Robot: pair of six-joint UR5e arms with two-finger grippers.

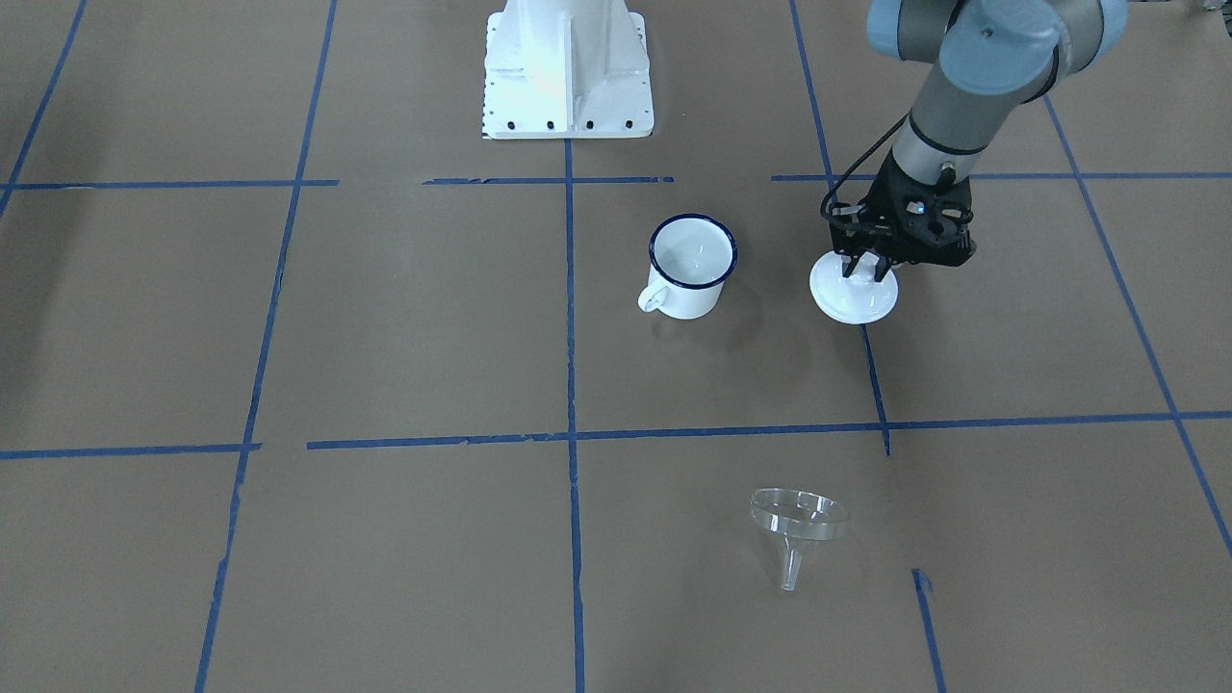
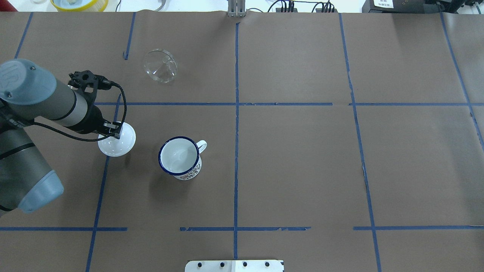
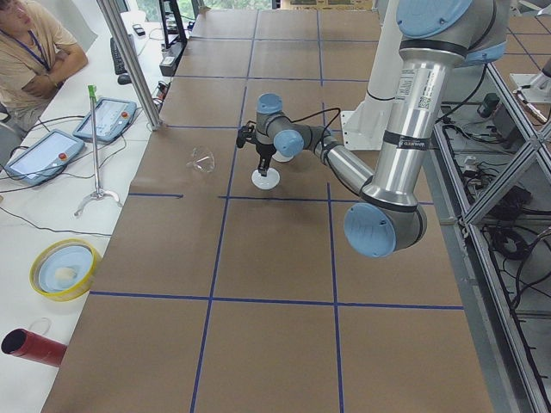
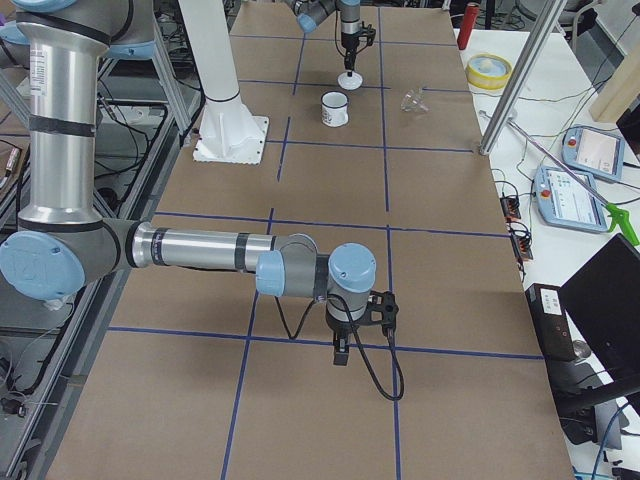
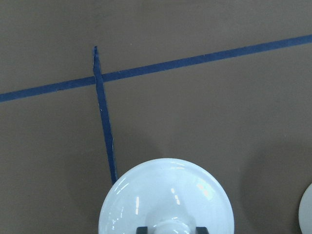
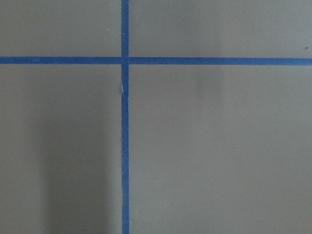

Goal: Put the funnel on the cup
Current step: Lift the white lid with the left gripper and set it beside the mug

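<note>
The clear funnel [image 1: 799, 525] lies on its side on the brown paper, away from both arms; it also shows in the overhead view [image 2: 160, 66]. The white cup with a dark blue rim [image 1: 691, 265] stands upright and empty [image 2: 180, 158]. My left gripper [image 1: 863, 267] is shut on the knob of a white round lid [image 1: 854, 296], beside the cup and apart from it. The left wrist view shows the lid [image 5: 165, 195] right below. My right gripper [image 4: 342, 355] hangs over bare paper far from all of these; I cannot tell whether it is open or shut.
The white post stands at the table's robot side. A yellow bowl [image 3: 62, 268] and a red cylinder [image 3: 30, 346] lie off the paper at the far side. Blue tape lines grid the table. A person sits beyond that edge.
</note>
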